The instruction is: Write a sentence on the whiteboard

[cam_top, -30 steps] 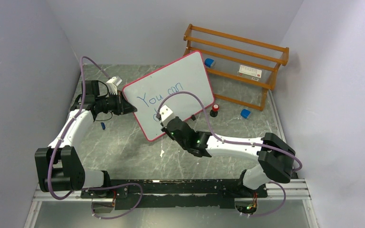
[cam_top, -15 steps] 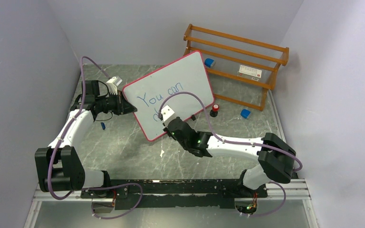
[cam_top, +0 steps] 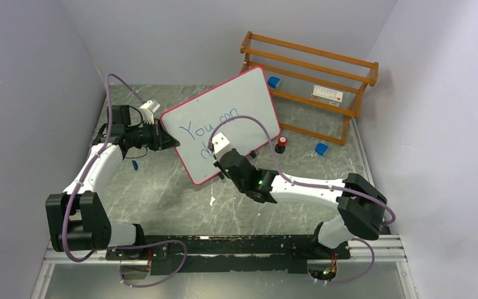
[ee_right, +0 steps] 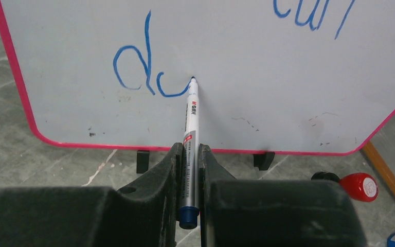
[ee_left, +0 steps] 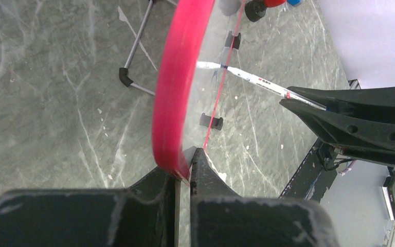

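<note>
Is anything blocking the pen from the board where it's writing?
Nothing visible does. The right gripper holds the marker, its tip against the whiteboard at the end of the blue writing, and the white surface beside it is bare. The left gripper only pinches the board's red edge.

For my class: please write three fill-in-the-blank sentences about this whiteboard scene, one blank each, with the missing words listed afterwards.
The right tool holds a marker against the whiteboard, writing in ____ ink.
The first line of the sentence reads "You ____".
While the left tool is shut on the whiteboard's pink-red frame, the only finished letter on the second line is ____.
Missing words: blue; can; d.
</note>
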Tool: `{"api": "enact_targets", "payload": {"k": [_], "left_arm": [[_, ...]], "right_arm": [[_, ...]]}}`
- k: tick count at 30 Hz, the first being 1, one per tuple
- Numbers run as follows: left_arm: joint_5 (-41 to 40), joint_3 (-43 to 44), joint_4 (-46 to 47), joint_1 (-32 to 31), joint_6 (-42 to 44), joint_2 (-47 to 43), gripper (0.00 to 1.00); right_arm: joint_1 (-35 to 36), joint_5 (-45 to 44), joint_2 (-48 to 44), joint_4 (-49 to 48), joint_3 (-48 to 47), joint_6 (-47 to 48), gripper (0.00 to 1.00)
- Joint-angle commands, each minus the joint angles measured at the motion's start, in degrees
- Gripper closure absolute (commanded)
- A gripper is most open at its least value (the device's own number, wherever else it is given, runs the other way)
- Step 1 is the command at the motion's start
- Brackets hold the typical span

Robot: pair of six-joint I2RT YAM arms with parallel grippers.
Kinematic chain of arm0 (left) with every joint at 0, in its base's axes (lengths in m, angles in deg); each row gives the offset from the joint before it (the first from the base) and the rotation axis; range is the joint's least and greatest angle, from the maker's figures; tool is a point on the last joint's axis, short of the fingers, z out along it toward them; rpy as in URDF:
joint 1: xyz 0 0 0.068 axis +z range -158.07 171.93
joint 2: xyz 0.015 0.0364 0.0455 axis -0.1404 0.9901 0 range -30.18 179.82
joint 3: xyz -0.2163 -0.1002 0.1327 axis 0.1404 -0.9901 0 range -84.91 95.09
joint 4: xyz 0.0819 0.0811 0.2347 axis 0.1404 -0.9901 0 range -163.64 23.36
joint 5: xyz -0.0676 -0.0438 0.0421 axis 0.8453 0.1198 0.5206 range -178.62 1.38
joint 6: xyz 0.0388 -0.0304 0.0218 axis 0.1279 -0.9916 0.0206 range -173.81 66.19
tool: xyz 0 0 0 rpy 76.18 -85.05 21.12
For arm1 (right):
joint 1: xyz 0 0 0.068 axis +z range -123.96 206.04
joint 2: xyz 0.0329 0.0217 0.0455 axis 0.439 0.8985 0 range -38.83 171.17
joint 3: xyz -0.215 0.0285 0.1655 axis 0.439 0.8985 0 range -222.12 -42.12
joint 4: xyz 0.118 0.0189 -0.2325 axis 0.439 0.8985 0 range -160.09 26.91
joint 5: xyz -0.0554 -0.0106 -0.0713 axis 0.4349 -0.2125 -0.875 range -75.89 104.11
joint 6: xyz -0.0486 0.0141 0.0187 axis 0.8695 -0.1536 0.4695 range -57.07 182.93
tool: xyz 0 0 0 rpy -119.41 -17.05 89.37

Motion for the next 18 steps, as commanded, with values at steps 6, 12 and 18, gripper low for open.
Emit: {"api": "enact_targets", "payload": {"k": [6, 12, 18], "left_arm": [[-10.9, -1.0, 0.5, -0.2, 5.0, 0.9, 0.95], [-11.1, -0.9, 0.4, -0.2, 5.0, 0.9, 0.95], [-11.2, -0.9, 0.3, -0.2, 4.9, 1.0, 0.95]], "right_arm": [[-0.9, 0.6, 1.7, -4.0, -3.1, 0.9, 1.0], [-0.8, 2.9, 1.3, -4.0, -2.8, 1.0, 1.0], [-0.6, 4.9, 0.6, -3.8, -2.1, 0.8, 1.0]]}}
